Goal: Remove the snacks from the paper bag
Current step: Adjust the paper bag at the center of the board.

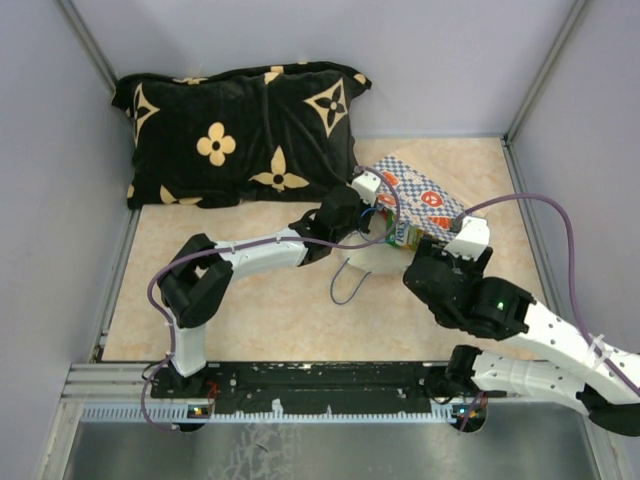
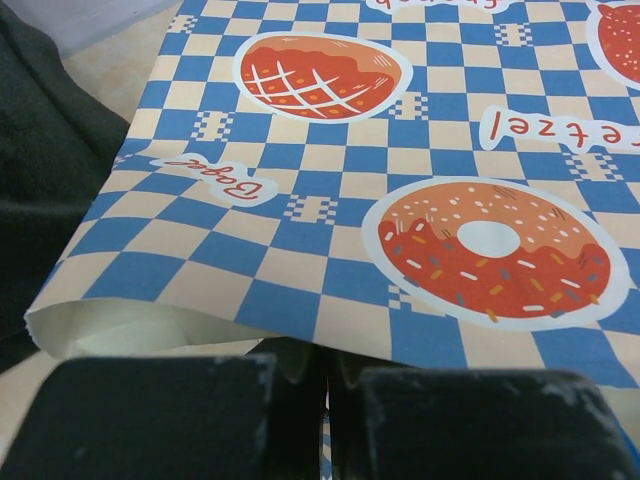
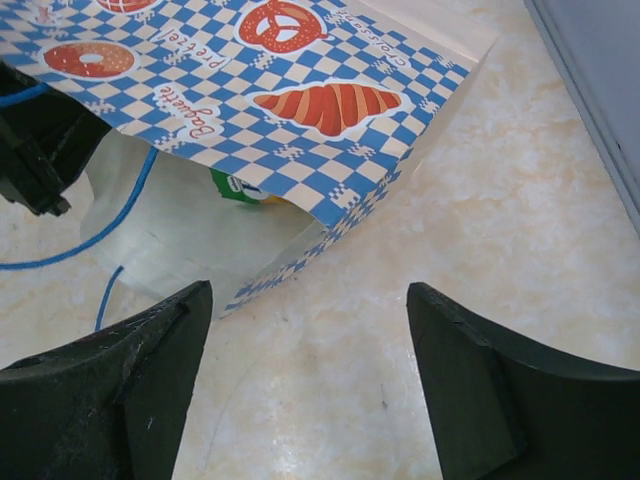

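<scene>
The paper bag lies on its side, blue-and-white checkered with orange pastry pictures, its mouth facing the arms. It fills the left wrist view and shows in the right wrist view. A green snack packet peeks from the mouth, under the top panel; other snacks are hidden. My left gripper is shut on the bag's upper rim and holds the mouth lifted. My right gripper is open and empty, high over the table just before the mouth.
A black cushion with tan flowers lies at the back left, close behind the left gripper. The bag's blue cord handle trails on the table. Grey walls enclose the table; the right wall is near the bag.
</scene>
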{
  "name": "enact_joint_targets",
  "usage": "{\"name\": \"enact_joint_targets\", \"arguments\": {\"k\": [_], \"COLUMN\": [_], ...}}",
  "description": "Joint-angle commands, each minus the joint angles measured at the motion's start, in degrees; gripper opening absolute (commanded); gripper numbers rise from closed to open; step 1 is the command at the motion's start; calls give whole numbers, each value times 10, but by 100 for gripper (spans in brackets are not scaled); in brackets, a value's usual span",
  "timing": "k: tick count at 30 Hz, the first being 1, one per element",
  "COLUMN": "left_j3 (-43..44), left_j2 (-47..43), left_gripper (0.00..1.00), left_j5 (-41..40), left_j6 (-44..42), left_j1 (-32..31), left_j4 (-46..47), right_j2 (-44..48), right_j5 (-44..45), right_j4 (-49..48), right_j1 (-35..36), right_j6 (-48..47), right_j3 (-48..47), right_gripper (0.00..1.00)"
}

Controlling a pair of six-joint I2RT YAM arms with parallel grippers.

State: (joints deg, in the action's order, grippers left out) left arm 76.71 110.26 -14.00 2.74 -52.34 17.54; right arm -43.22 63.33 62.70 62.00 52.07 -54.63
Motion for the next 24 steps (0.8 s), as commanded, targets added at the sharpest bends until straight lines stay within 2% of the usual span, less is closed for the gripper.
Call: {"name": "enact_joint_targets", "arguments": {"k": [1, 4, 9, 18, 24], "left_j3": [12, 9, 6, 0, -3], "left_j2": [0, -4, -10, -19, -15], "left_gripper": [0, 0, 0, 0, 0], "left_j5": [16, 18, 27, 49, 51], "left_j6": [-12, -16, -19, -19, -28], "left_j1": [3, 4, 8, 27, 37], "left_j4": [-7, -8, -14, -18, -16], "right_j2": [-19, -26, -46, -64, -74], "right_j5": [13, -23, -50, -101, -122], "right_j4": [-102, -154, -186, -263, -289], "right_j1": [-31, -70, -126, -201, -239], "right_j6": [-40, -85, -117, -173, -188], "right_j3": [5, 18, 29, 60, 79], "right_gripper": [78, 76, 74, 65, 55]}}
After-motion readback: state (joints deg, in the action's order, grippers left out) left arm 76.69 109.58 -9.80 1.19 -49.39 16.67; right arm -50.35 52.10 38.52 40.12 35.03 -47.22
